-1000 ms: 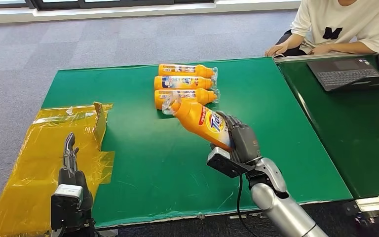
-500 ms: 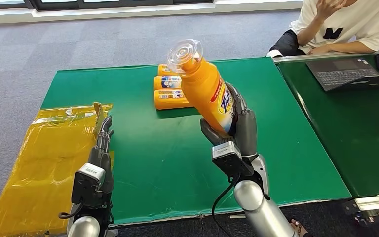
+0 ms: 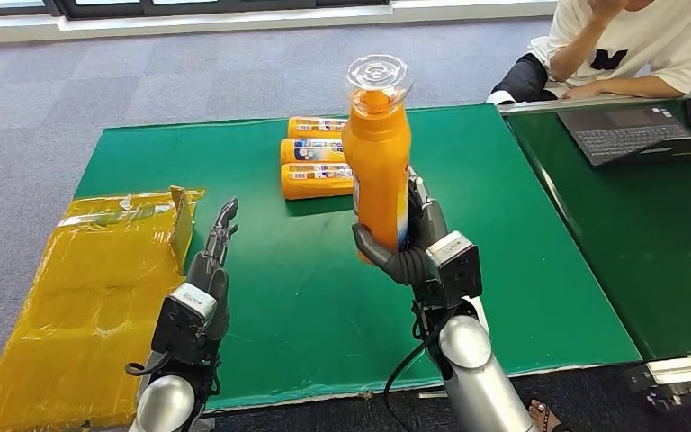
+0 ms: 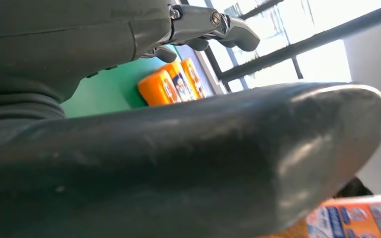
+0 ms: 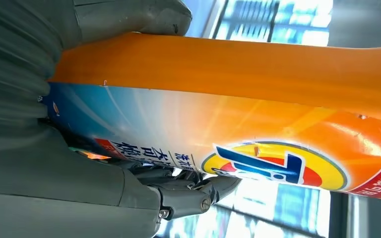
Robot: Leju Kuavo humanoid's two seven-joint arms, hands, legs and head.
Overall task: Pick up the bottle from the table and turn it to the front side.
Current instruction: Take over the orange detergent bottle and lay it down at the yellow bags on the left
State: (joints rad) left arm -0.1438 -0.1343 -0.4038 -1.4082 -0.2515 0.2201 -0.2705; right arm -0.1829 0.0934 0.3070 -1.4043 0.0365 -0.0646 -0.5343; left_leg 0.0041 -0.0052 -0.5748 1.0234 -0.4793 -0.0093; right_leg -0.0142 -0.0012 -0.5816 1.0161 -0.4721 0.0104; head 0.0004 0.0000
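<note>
Gripping the orange bottle (image 3: 377, 162) around its lower body with the right hand (image 3: 414, 243), thumb crossing the near side, fingers (image 3: 425, 214) wrapping behind. Holding it upright above the green table (image 3: 306, 297), clear cap (image 3: 379, 72) at the top, plain orange side facing the head camera. Showing, in the right wrist view, the labelled face of the bottle (image 5: 228, 134) lying against the palm side, round logo and red patch toward the cap end, fingers (image 5: 188, 193) curling under it.

Raising the left hand (image 3: 209, 270) above the near left part of the table, well to the left of the held bottle, fingers (image 3: 225, 220) stretched forward and close together, holding nothing, touching nothing. Filling much of the left wrist view with the thick thumb (image 4: 203, 163), darker fingers (image 4: 213, 25) reaching out beyond it.

Lying just left of the left hand: a yellow plastic sheet (image 3: 99, 288) draped over the table's left edge, with a small cardboard flap (image 3: 181, 220) standing on it.

Lying beyond the right hand, behind the held bottle: three more bottles (image 3: 315, 162) side by side on the table, partly hidden by it.

Sitting farther off, beyond and to the right of the right hand: a person in a white shirt (image 3: 630, 45) at a second table, with a laptop (image 3: 639, 130) in front.
</note>
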